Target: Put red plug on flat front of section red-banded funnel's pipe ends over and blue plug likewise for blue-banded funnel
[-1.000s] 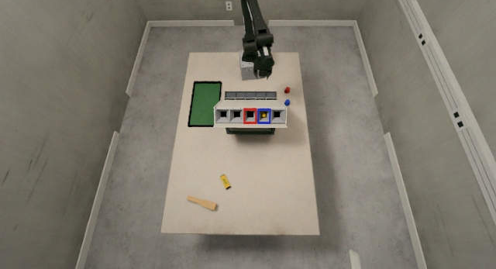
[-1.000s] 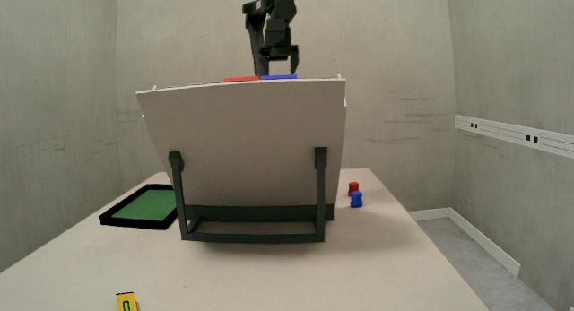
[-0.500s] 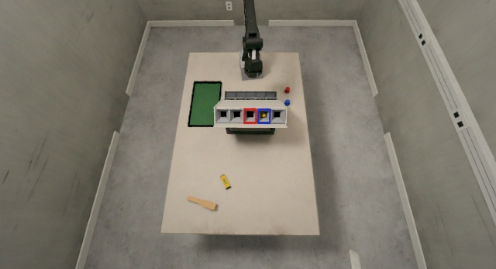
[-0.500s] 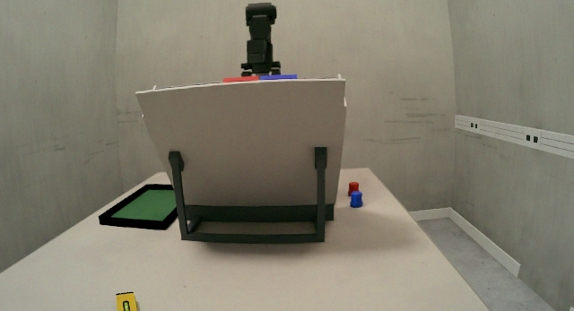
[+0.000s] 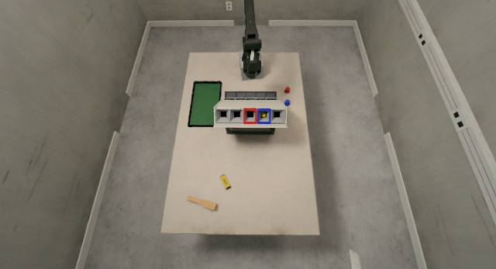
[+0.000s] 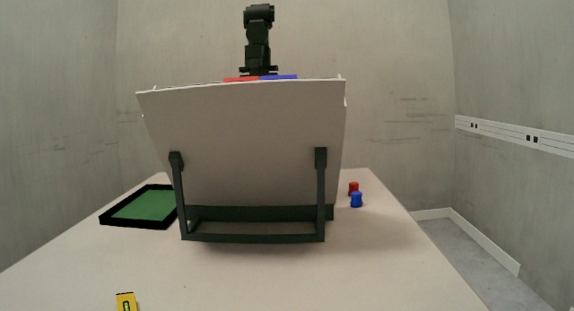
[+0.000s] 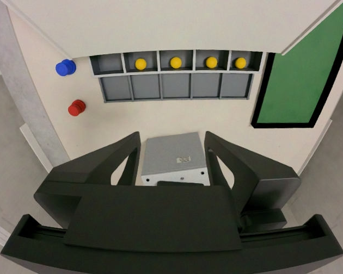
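Observation:
My gripper (image 5: pixel 252 72) (image 7: pixel 172 137) is open and empty. It hangs above the arm's grey base (image 7: pixel 173 156), behind the funnel stand. The red-banded funnel (image 5: pixel 249 115) looks empty. The blue-banded funnel (image 5: pixel 263 115) has a yellow marble (image 5: pixel 263 115) sitting in it. In the wrist view the row of sections (image 7: pixel 176 87) shows yellow marbles (image 7: pixel 140 63) (image 7: pixel 176 62) (image 7: pixel 211 62) in four back compartments. The compartment (image 7: pixel 106 63) nearest the plugs is empty, and all flat front parts are bare. The red plug (image 5: pixel 287 90) (image 6: pixel 353 188) (image 7: pixel 76 107) and blue plug (image 5: pixel 287 102) (image 6: pixel 356 199) (image 7: pixel 65 67) stand on the table beside the sections.
The white cover (image 6: pixel 247 141) on its dark stand hides the pipes. A green tray (image 5: pixel 204 103) (image 6: pixel 148 205) (image 7: pixel 298 85) with a black rim lies beside the stand, with no marbles in it. A yellow block (image 5: pixel 225 181) (image 6: pixel 126 301) and a wooden spatula (image 5: pixel 201 202) lie near the table's far end.

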Robot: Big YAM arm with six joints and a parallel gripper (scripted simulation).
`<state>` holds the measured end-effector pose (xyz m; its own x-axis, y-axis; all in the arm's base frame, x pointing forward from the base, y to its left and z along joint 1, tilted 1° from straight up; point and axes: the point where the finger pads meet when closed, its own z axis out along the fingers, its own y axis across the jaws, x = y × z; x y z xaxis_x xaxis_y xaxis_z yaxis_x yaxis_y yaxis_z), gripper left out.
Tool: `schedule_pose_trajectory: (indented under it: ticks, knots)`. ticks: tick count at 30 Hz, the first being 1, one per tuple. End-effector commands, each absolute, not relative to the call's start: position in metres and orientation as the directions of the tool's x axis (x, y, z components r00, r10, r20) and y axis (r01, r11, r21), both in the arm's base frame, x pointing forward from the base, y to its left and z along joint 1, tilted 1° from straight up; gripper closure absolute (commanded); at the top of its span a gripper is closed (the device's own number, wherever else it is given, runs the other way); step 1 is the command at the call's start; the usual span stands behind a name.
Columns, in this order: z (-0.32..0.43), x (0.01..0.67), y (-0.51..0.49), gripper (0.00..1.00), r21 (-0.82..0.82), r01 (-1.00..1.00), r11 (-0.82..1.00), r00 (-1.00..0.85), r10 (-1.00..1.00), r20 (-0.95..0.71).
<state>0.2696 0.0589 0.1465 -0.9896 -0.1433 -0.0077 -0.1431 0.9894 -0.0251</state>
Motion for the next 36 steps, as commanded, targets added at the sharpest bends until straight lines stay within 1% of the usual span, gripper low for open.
schedule_pose_trajectory:
  ticks: [1, 22, 23, 36]
  knots:
    - [0.1553, 0.2793, 0.0633, 0.41, -0.023, -0.139, 0.990, -0.989, -0.140, -0.042]
    - [0.1498, 0.2732, 0.0596, 0.41, -0.025, -0.142, 0.990, -0.990, -0.142, -0.021]
    - [0.1498, 0.2732, 0.0596, 0.13, -0.025, -0.142, 0.990, -0.990, -0.142, -0.021]
    - [0.1498, 0.2732, 0.0596, 0.13, -0.025, -0.142, 0.990, -0.990, -0.142, -0.021]
